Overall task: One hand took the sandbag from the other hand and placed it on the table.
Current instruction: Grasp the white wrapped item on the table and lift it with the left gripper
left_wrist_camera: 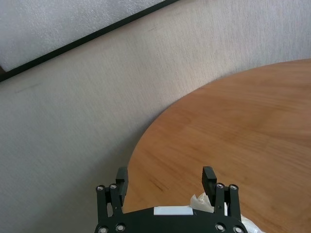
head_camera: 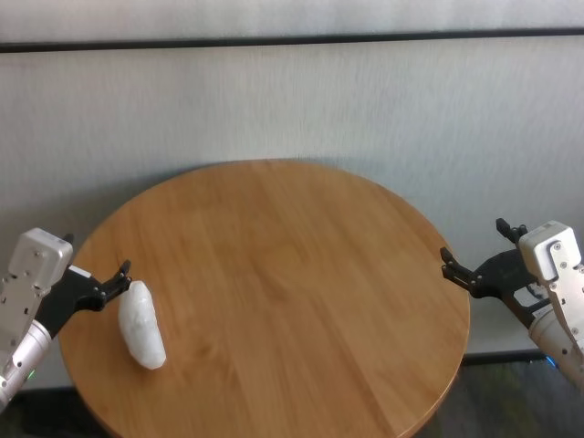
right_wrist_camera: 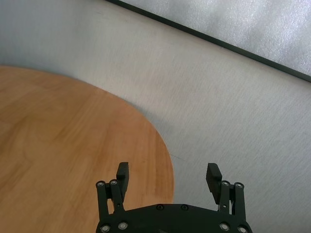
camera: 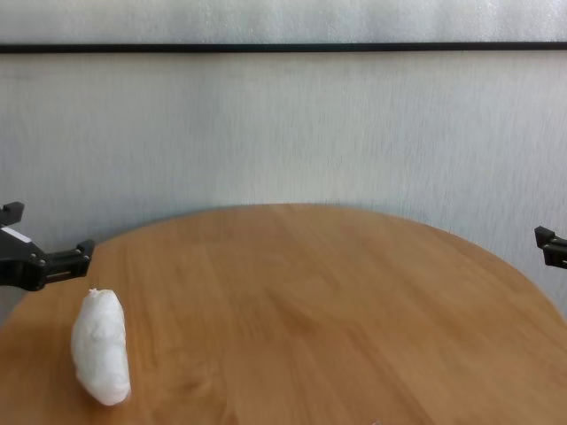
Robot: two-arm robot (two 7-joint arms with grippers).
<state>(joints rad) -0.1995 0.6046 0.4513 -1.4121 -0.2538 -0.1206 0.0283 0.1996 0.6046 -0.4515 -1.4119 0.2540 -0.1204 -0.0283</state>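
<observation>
The white lumpy sandbag (head_camera: pixel 141 324) lies on the round wooden table (head_camera: pixel 301 274) near its left edge, pinched end pointing away from me. It also shows in the chest view (camera: pixel 100 359). My left gripper (head_camera: pixel 96 255), on the arm with the green light, is open and empty just behind and beside the bag, not touching it. In the left wrist view the gripper (left_wrist_camera: pixel 165 174) is open, with a bit of the sandbag (left_wrist_camera: pixel 200 201) below one finger. My right gripper (head_camera: pixel 473 240), on the arm with the blue light, is open and empty at the table's right edge, as the right wrist view (right_wrist_camera: pixel 168 170) also shows.
A pale grey wall with a dark horizontal strip (head_camera: pixel 292 40) stands behind the table. Bare tabletop (camera: pixel 310 310) spreads between the two grippers. The table's rim (right_wrist_camera: pixel 167 165) lies under my right gripper.
</observation>
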